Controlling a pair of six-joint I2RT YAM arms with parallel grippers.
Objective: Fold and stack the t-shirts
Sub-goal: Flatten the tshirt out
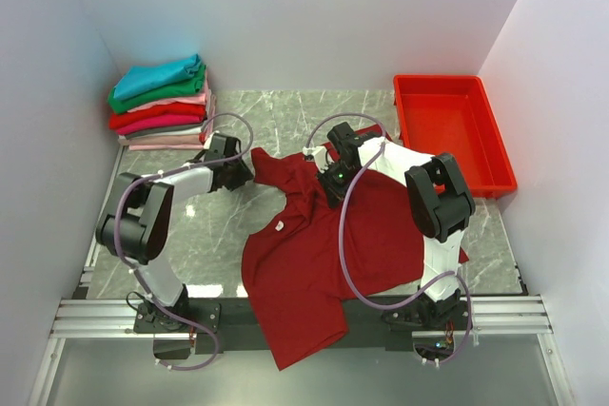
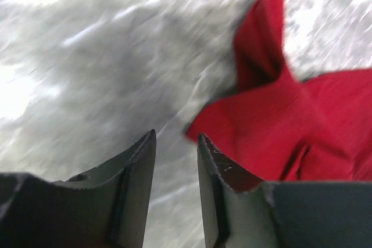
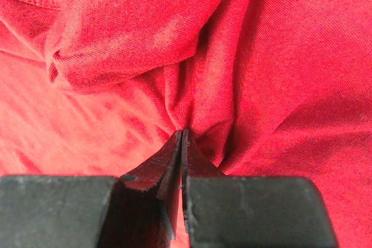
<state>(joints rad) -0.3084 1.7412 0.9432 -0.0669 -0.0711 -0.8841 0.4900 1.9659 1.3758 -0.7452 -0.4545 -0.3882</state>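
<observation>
A large dark red t-shirt [image 1: 314,254] lies crumpled across the marble table, its lower part hanging over the near edge and a small white neck label showing. My right gripper [image 1: 331,183] is shut on a gathered fold of this shirt [image 3: 145,27], and in the right wrist view the gripper [image 3: 182,132] has its jaws pressed together on the cloth. My left gripper [image 1: 243,170] is at the shirt's upper left corner. In the blurred left wrist view it [image 2: 176,137] stands open over bare marble, with the shirt's edge [image 2: 279,126] just to its right. Folded t-shirts [image 1: 162,102] are stacked at the back left.
A rigid bright red plastic tray [image 1: 447,130] sits at the back right of the table. White walls close in the left, back and right sides. A metal rail [image 1: 95,316] with the arm bases runs along the near edge.
</observation>
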